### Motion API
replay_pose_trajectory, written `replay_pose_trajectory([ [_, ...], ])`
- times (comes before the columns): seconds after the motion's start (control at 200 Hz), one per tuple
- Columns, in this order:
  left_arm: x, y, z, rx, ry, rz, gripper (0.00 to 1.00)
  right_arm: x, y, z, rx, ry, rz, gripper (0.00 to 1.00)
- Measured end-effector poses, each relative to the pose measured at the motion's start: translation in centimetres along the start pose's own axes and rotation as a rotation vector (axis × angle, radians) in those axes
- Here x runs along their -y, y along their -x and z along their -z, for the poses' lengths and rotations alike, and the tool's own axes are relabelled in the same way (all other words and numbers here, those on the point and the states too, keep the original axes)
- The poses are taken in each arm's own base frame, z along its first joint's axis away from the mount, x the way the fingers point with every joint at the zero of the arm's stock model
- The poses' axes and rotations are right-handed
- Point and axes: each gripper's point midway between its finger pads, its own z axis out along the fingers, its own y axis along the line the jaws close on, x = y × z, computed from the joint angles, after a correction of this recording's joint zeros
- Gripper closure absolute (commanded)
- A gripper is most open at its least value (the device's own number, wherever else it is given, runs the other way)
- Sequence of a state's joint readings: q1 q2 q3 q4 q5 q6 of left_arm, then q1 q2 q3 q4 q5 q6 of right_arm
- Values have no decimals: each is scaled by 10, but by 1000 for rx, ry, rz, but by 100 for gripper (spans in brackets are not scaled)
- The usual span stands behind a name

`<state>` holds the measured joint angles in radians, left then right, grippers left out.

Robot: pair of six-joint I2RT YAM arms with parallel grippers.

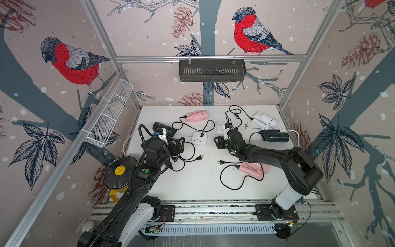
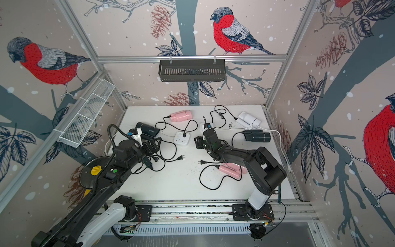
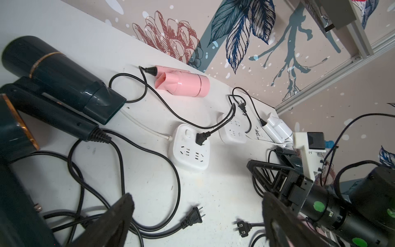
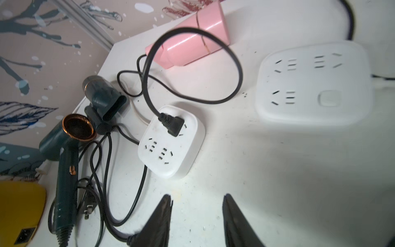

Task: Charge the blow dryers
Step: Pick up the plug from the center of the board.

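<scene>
Stock on the white bench [image 1: 192, 186]: six blow dryers, two strips, loose plugs.

Item 1: far pink dryer [image 1: 196, 116], lying near the back edge. Its cord is looping towards a black plug [image 4: 172, 125] sitting in the near strip [image 1: 199, 138].
Item 2: left dark dryer [image 1: 165, 128], lying folded beside the left arm [image 1: 136, 177].
Item 3: third dark dryer [image 4: 64, 149], copper ring at the nozzle. The right wrist view is showing it whole, while the left arm is covering it in both top views.
Item 4: white dryer [image 1: 265, 120], lying at the back right.
Item 5: right dark dryer [image 1: 275, 136], lying just in front of the white one.
Item 6: front pink dryer [image 1: 253, 171], lying partly under the right arm [image 1: 277, 156]. Only the top views are showing it clearly.
Item 7: far strip [image 4: 312, 85]. The right wrist view is showing its sockets unfilled, while the right arm is hiding most of it in the top views.
Item 8: loose plugs [image 3: 192, 218], two, lying on the bench between the arms.

The left hand [image 3: 196, 196] is standing wide apart and gripping nothing, with two loose plugs showing between its fingers [image 3: 119, 213].
The right hand [image 4: 196, 197] is keeping a narrow gap with nothing in it, over bare bench beside the near strip.
</scene>
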<state>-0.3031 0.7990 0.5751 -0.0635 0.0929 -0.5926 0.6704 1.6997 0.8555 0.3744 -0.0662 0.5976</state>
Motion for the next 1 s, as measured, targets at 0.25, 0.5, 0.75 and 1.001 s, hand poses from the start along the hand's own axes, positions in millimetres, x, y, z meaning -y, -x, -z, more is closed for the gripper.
replay_pose_trajectory([
  [0.25, -3, 16, 0, 29, 60, -17, 5, -2, -31, -40, -113, 18, 27, 75],
  [0.5, -10, 12, -2, 14, 94, -26, 5, -18, -37, -69, -145, 55, 43, 79],
  [0.75, -15, 7, 1, -1, 113, -39, 5, -21, -26, -75, -122, 67, 64, 83],
  [1.001, -38, -28, -12, -111, 170, -11, 15, -23, -24, -37, -91, 96, 158, 83],
])
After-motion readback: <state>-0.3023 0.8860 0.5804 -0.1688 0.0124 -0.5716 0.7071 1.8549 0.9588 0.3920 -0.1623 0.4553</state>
